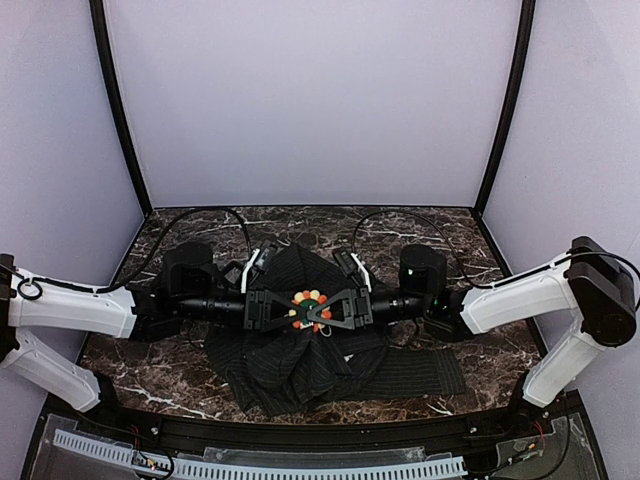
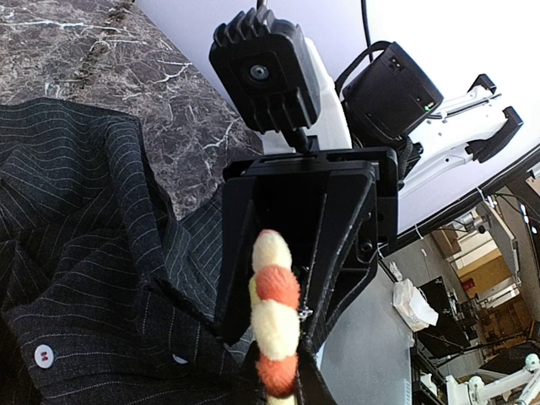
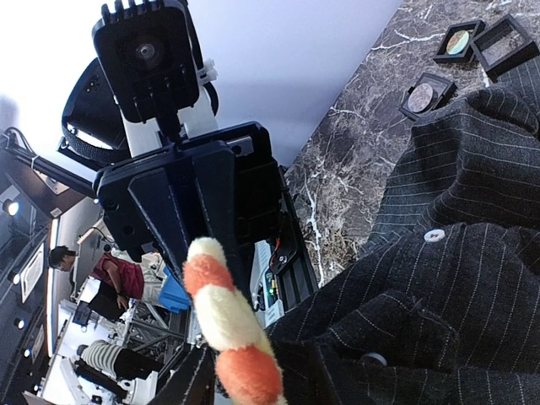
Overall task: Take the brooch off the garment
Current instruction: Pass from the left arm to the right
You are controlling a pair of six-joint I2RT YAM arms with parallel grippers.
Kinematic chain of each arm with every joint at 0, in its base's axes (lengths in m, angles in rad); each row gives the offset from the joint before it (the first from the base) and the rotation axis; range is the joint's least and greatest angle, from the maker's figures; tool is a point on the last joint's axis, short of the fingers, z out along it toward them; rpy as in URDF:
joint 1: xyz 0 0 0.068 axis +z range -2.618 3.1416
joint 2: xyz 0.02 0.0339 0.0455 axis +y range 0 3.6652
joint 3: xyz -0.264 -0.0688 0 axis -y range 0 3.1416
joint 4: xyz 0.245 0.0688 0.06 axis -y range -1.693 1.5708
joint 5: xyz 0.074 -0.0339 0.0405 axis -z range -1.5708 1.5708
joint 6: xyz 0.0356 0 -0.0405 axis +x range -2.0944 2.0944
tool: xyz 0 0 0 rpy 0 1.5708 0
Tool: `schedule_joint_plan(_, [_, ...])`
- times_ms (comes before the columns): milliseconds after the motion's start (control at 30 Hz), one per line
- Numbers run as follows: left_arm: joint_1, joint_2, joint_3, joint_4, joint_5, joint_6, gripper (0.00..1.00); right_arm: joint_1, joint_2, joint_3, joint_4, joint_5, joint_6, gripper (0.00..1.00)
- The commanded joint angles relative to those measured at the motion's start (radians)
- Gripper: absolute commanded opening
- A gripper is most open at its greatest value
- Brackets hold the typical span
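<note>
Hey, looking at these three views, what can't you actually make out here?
- Brooch pin fastening: every view, behind its beads or past the bottom edge.
- Right gripper jaws, gripping or not: top view too small, right wrist view crops them.
- Small black boxes contents: right wrist view, too small.

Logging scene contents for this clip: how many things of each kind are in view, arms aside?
Brooch: 1
Garment: 1
Small black boxes, seen from the right wrist: 3
Total: 5
</note>
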Motion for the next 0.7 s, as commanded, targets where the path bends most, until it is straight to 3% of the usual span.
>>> schedule_joint_plan(0, [-0.045, -0.007, 0.037, 0.077, 0.090, 0.013, 0.01, -0.003, 0.006, 0.039, -0.012, 0.013, -0.047, 0.40])
schedule_joint_plan(333, [-0.043, 0.008, 0.028, 0.089, 0.057, -0.011, 0.01, -0.003, -0.070, 0.042, 0.001, -0.080, -0.117, 0.62])
schedule_joint_plan(567, [-0.027, -0.014, 0.012, 0.041, -0.023, -0.011, 0.01, -0.004, -0.184, 0.010, -0.107, 0.008, -0.183, 0.79])
schedule_joint_plan(667, [-0.025, -0.018, 0.009, 0.043, -0.024, -0.012, 0.01, -0.005, -0.211, 0.006, -0.165, 0.067, -0.200, 0.82])
